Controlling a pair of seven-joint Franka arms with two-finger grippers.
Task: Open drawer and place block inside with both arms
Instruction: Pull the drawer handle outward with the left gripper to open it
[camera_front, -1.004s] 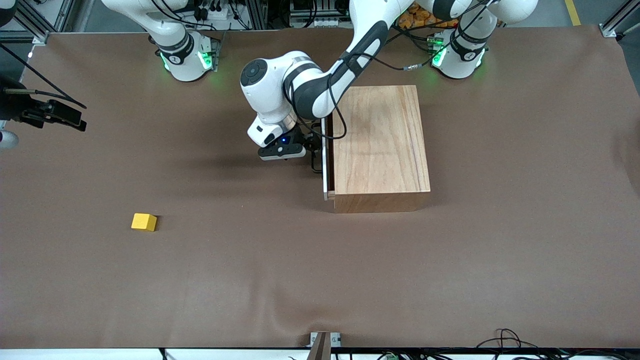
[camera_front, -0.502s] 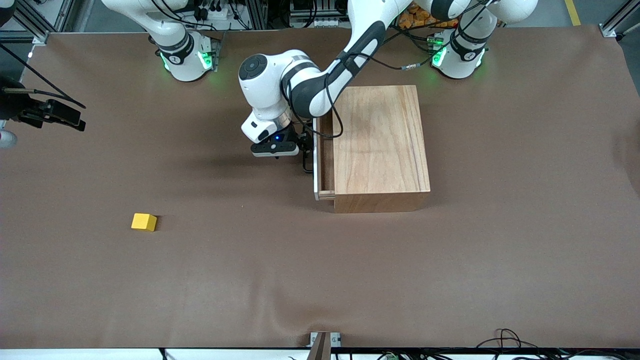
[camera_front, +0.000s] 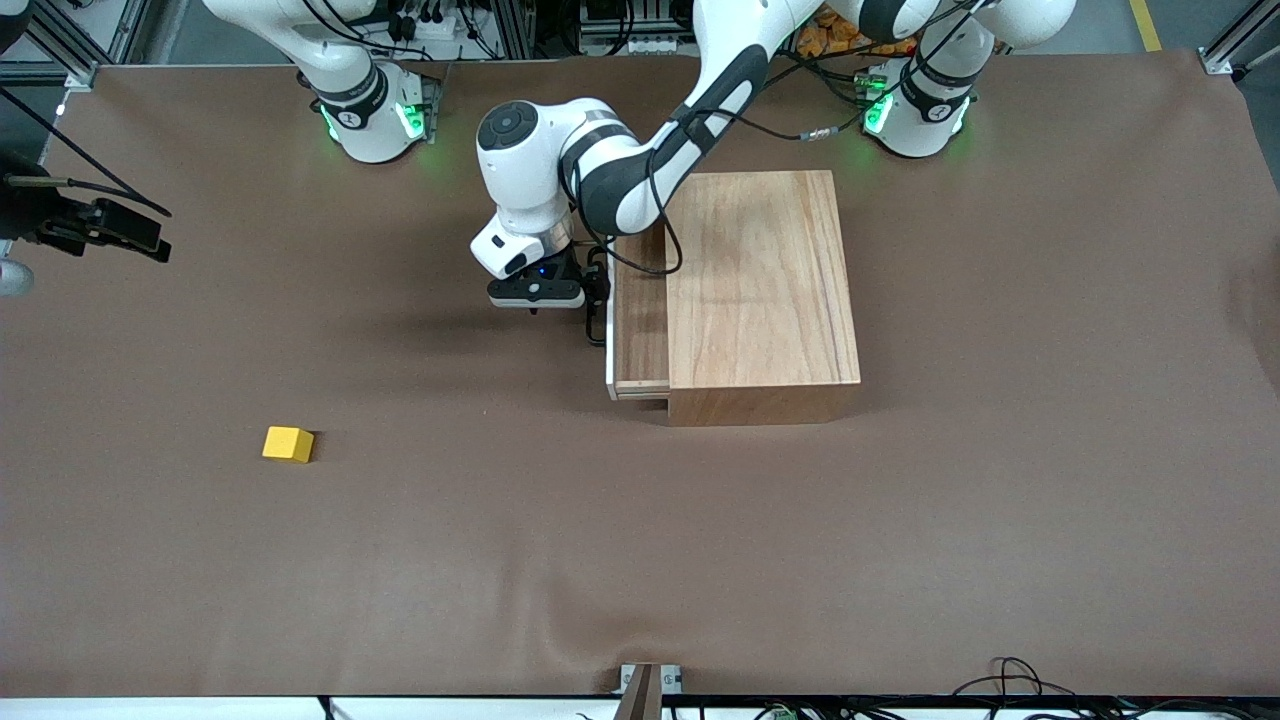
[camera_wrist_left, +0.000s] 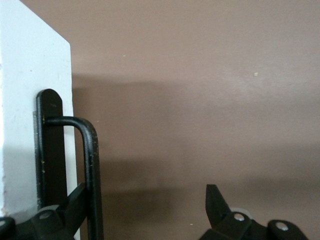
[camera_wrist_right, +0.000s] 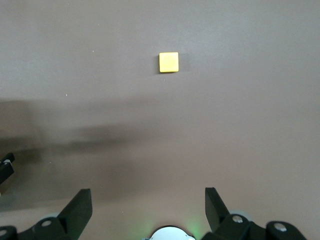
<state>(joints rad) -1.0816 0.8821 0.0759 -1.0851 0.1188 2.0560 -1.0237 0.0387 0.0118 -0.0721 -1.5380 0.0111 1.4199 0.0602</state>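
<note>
Left pincer (camera_front: 590, 300) is at the drawer (camera_front: 640, 330) front, well above the surface (camera_front: 640, 560). Wrist view shows its jaws spread wide, not clamped: one finger (camera_wrist_left: 75, 202) is hooked inside the black wire handle (camera_wrist_left: 90, 165), the other stands well clear out over bare surface. So it looks like a hook-and-drag on the handle, not a pinch. Makes sense, thin wire is easier to hook than to squeeze.

Drawer sticks partway out of the wooden box (camera_front: 760, 290), toward the right arm's end of the surface; a strip of its wood floor shows and nothing is in it. My read: opening step in progress, gap likely wide enough for the block already, more would give margin.

Right pincer (camera_wrist_right: 145, 205) hangs well up over the right arm's end of the surface, jaws released and holding nothing, and is only partly in frame at the front view's edge. The yellow block (camera_front: 288, 444) sits on the surface, untouched, well apart from the drawer and from the left pincer. In the right wrist view the block (camera_wrist_right: 168, 62) lies ahead of the pincer, roughly lined up between the fingers, so it looks staged to drop on it once the drawer is out.

No legible brands or labels; markings on the arm bases are too small to read.
</note>
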